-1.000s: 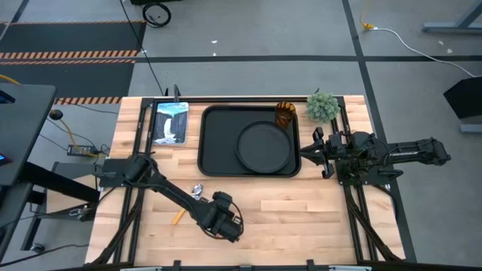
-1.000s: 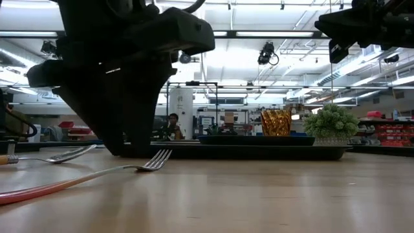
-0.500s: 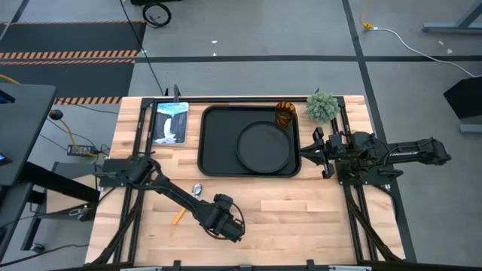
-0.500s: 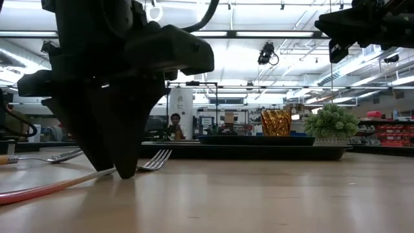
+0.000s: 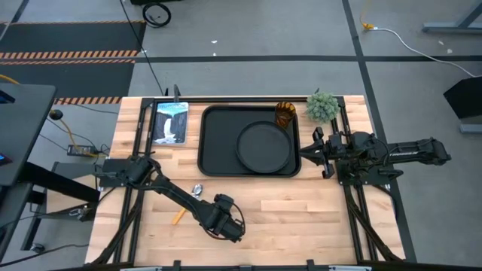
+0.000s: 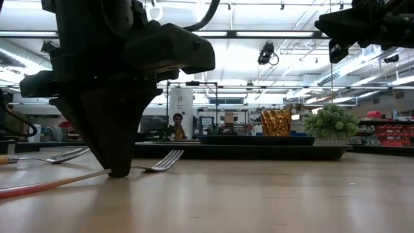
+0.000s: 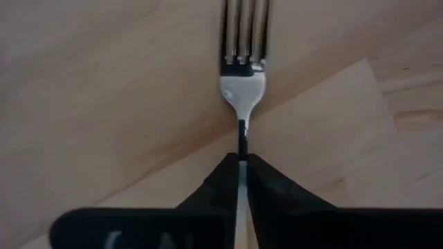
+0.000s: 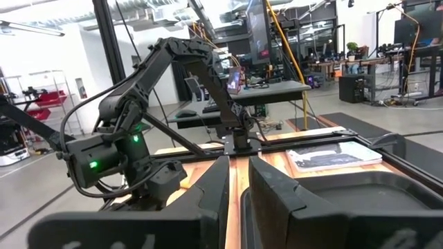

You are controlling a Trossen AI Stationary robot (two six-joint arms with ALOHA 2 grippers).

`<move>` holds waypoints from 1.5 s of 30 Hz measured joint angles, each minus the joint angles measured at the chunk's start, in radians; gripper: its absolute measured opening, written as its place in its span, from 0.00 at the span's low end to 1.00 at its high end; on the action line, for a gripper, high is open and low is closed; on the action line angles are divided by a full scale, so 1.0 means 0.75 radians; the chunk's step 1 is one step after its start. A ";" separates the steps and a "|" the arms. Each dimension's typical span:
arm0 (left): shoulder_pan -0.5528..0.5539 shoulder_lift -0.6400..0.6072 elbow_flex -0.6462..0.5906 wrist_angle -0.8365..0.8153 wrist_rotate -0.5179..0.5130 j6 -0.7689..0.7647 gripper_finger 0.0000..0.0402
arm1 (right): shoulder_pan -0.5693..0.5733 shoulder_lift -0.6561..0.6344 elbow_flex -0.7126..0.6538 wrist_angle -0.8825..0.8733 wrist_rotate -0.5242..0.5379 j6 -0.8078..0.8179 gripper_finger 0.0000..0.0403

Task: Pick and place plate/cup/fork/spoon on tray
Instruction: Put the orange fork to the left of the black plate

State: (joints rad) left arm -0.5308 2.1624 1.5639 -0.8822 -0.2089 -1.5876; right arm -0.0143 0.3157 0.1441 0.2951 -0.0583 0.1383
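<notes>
The fork [image 7: 243, 83] lies on the wooden table near its front edge, silver tines [image 6: 165, 160] ahead and reddish handle [image 6: 39, 188] behind. My left gripper [image 7: 242, 164] stands over it, shut on it. The spoon [image 5: 197, 190] lies just beyond, its yellow handle [image 5: 178, 217] toward the near edge. At the back, the black tray [image 5: 215, 147] holds the round black plate [image 5: 263, 147] and, in its far right corner, the amber cup [image 5: 285, 114]. My right gripper [image 5: 307, 151] hovers off the tray's right side, its fingers [image 8: 216, 187] a narrow gap apart with nothing between. My left gripper pinches the fork's thin silver neck [image 7: 241, 138], just behind the tines, between its two fingertips. The fingers come from above, pointing down, and lie along the fork. The fork lies on the table, its handle trailing behind the fingers [image 6: 118, 169].
A small green plant [image 5: 322, 107] stands at the far right beside the tray. A picture card or tablet [image 5: 170, 122] lies at the far left. Bare wood stretches between the tray and the near edge. A person [image 6: 172, 126] sits far off in the room.
My left gripper has come down onto the fork and shut on its neck. The fork's tines have shifted a little along the table.
</notes>
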 joint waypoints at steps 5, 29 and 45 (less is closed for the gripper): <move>0.001 -0.005 0.014 -0.039 0.000 0.019 0.03 | 0.000 0.001 0.000 0.001 -0.021 0.000 0.16; 0.109 -0.015 0.414 -0.644 -0.158 0.281 0.05 | 0.000 0.001 0.000 0.025 -0.020 -0.001 0.16; 0.555 -0.016 0.391 -0.713 -0.432 0.888 0.05 | 0.000 0.001 0.000 0.034 -0.020 0.000 0.16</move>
State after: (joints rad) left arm -0.1147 2.1506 1.8572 -1.4168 -0.5330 -0.9219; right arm -0.0143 0.3161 0.1443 0.3207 -0.0735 0.1382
